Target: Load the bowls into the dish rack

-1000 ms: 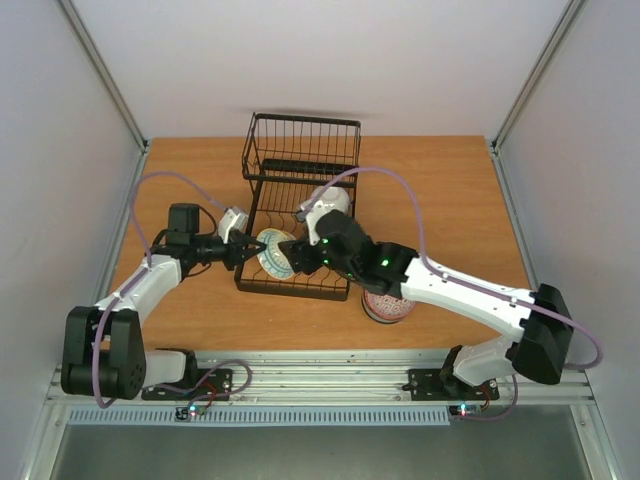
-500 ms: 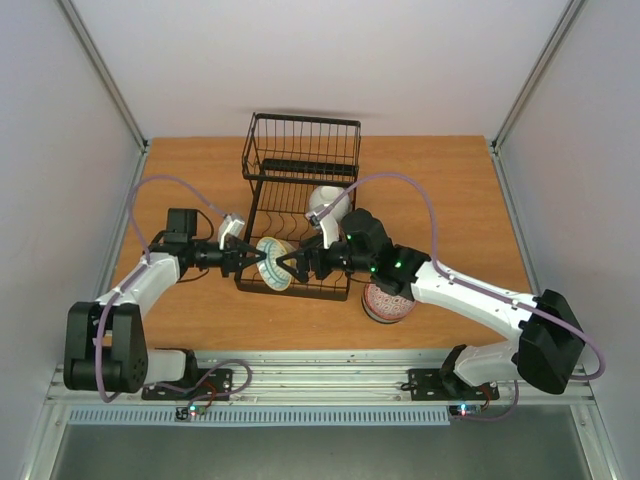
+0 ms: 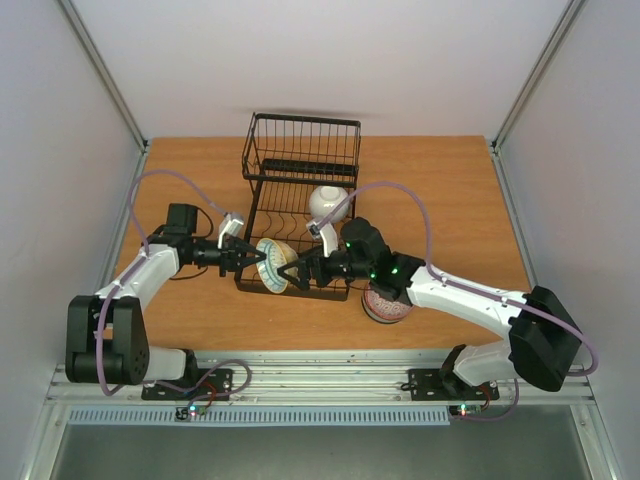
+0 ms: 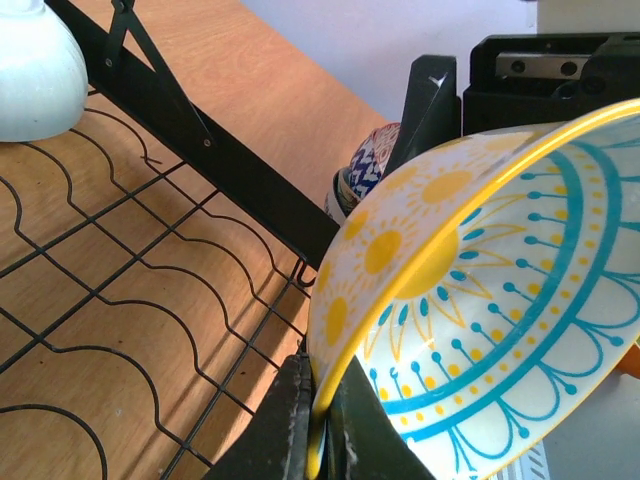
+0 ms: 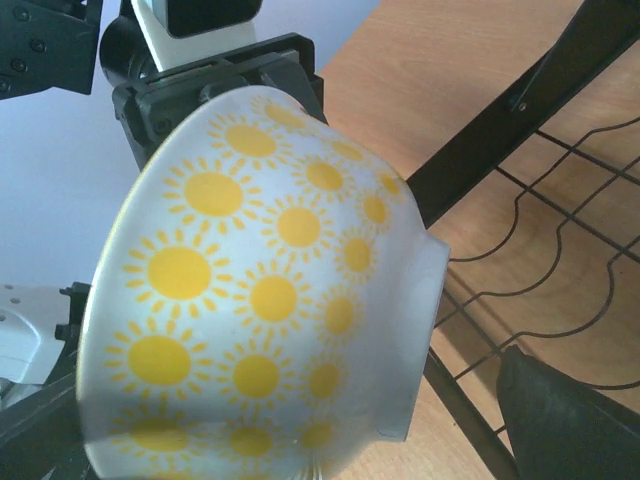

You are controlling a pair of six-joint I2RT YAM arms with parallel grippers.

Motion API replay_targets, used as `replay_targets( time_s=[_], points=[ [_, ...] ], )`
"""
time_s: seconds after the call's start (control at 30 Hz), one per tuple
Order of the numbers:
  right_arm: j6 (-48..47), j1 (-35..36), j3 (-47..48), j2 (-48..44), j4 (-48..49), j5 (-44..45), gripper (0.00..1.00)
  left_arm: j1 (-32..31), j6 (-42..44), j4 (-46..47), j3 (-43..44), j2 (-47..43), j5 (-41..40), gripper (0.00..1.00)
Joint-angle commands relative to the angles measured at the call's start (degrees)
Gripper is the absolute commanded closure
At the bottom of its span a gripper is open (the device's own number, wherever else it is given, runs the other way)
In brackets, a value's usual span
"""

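Observation:
My left gripper (image 3: 246,258) is shut on the rim of a bowl (image 3: 271,263) with a yellow centre and blue lines inside and yellow suns outside. It holds the bowl on edge over the near left of the black wire dish rack (image 3: 300,160). In the left wrist view the fingers (image 4: 290,420) pinch the yellow rim of the bowl (image 4: 480,300). My right gripper (image 3: 300,272) is open, its fingers either side of the bowl. The bowl (image 5: 260,300) fills the right wrist view. A white bowl (image 3: 328,200) sits in the rack. A pink-red patterned bowl (image 3: 384,305) lies under my right arm.
The rack's taller basket section (image 3: 303,140) is at the far end. The rack's curved slot wires (image 4: 120,300) lie below the held bowl. The white bowl (image 4: 30,70) and a patterned bowl (image 4: 362,165) beyond the rack's frame show in the left wrist view.
My right gripper has opened wider and come down a little at the sun-patterned bowl. My left gripper keeps hold of that bowl's rim.

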Motion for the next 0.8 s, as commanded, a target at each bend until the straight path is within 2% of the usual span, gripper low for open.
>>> replay_targets(
  time_s=[0.0, 0.2, 0.33, 0.43, 0.5, 0.6, 0.63, 0.77],
  points=[
    [2.81, -0.23, -1.67, 1.35, 6.03, -2.88, 0.01, 0.27, -0.72, 2.23, -0.2, -1.78, 3.5, 1.0],
    [4.47, -0.23, -3.13, 2.35, 11.69, -5.7, 0.03, 0.27, -0.94, 2.29, -0.25, -1.65, 3.74, 1.0],
    [5.22, -0.23, -3.57, 2.89, 14.12, -6.57, 0.14, 0.27, -0.13, 1.02, 0.27, -0.95, 4.01, 1.0],
    [5.39, -0.23, -3.27, 3.49, 14.42, -6.82, 0.32, 0.31, 0.45, 0.25, 0.55, -0.45, 3.66, 1.0],
    [5.51, -0.23, -3.3, 3.55, 14.49, -6.66, 0.52, 0.27, 0.44, 0.39, 0.48, -0.53, 3.12, 1.0],
    [5.13, -0.23, -3.12, 3.4, 13.61, -6.25, 0.92, 0.27, -0.67, 3.89, -0.48, -1.49, 1.52, 0.99],
    [4.73, -0.23, -2.94, 3.25, 12.79, -5.84, 0.98, 0.27, -3.09, 6.57, -1.17, -1.95, 0.44, 0.99],
    [1.1, -0.23, -0.85, 2.03, 5.55, -1.6, 0.99, 0.27, -11.61, 16.21, -4.12, -4.35, -6.66, 0.98]
  ],
)
